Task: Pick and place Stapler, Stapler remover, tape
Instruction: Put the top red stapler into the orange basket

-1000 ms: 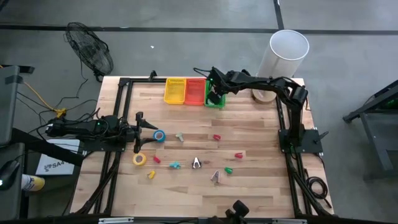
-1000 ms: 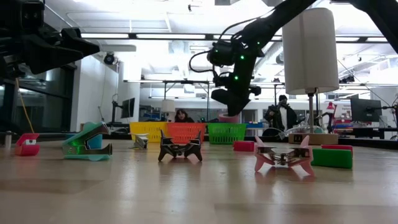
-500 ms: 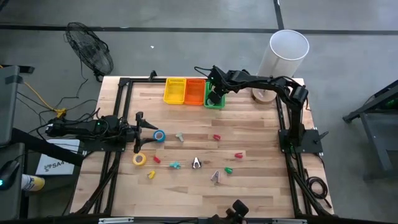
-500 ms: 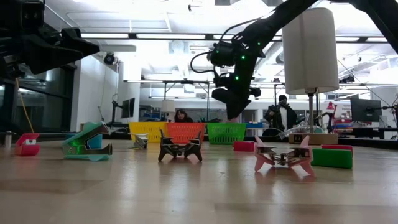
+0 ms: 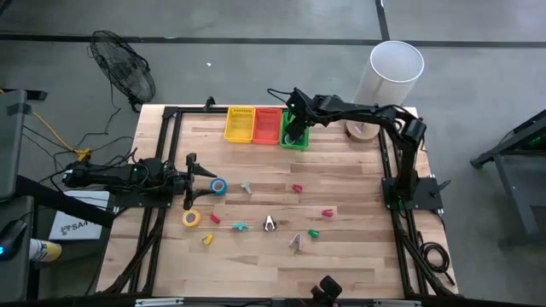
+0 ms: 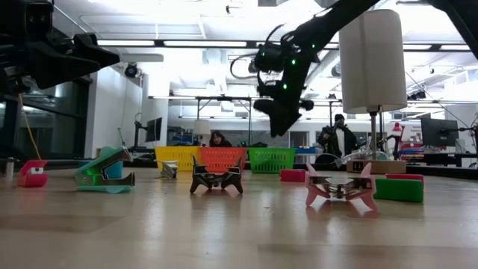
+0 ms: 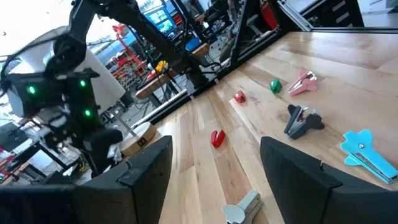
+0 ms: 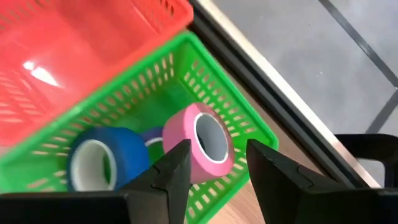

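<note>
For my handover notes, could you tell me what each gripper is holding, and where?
Nothing is held. The right gripper hangs open over the green basket, where the pink tape lies released. The left gripper is open and empty.

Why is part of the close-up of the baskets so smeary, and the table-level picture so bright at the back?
Right wrist view: the red basket is streaked with blur and glare, while the pink tape roll in the green basket is sharper. Low view: ceiling lights wash out the room, leaving the right pincer a dark silhouette.
</note>
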Action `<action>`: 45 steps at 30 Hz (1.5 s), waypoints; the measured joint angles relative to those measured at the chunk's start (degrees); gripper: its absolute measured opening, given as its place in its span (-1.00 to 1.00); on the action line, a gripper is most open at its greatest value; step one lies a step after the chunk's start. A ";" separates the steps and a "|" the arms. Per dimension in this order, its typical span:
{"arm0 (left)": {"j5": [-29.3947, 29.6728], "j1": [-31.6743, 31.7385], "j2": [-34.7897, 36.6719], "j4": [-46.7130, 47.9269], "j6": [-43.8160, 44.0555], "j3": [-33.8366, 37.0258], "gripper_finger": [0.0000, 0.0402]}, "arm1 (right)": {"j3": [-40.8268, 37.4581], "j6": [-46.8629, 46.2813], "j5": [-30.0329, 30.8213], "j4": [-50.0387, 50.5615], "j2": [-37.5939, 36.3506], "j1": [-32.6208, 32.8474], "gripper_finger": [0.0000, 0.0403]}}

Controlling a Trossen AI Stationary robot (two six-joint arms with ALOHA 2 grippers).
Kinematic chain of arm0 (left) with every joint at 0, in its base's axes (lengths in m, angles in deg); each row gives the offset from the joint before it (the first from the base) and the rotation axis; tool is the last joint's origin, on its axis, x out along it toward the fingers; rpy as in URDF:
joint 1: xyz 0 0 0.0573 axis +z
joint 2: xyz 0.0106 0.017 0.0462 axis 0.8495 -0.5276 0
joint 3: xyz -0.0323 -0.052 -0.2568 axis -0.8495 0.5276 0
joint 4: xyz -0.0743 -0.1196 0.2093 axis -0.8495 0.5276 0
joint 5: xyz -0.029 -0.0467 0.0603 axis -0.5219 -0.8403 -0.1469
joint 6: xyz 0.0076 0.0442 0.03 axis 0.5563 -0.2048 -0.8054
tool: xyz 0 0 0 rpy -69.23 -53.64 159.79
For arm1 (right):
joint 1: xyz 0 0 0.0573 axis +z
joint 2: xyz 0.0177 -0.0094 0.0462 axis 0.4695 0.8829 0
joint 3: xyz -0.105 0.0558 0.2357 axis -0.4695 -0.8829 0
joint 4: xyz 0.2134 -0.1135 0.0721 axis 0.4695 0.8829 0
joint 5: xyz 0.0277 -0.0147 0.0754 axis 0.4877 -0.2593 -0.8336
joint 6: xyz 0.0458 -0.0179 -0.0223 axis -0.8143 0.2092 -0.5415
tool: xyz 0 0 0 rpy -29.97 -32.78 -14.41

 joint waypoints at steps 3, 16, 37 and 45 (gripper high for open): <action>0.02 -0.02 0.00 0.00 0.00 0.00 0.19 | 0.00 -0.18 -0.11 -0.05 -1.73 1.28 -0.27; 0.01 -0.01 -0.02 0.00 0.00 0.00 0.19 | 0.00 5.93 -9.62 -8.91 -4.05 13.92 -0.28; 0.02 0.00 -0.02 0.00 0.00 0.00 0.19 | 0.02 4.96 -6.05 -4.53 -4.57 26.92 -0.27; 0.00 -0.02 -0.02 0.00 0.00 0.00 0.19 | 0.02 -3.96 2.90 7.99 -4.61 30.93 -0.28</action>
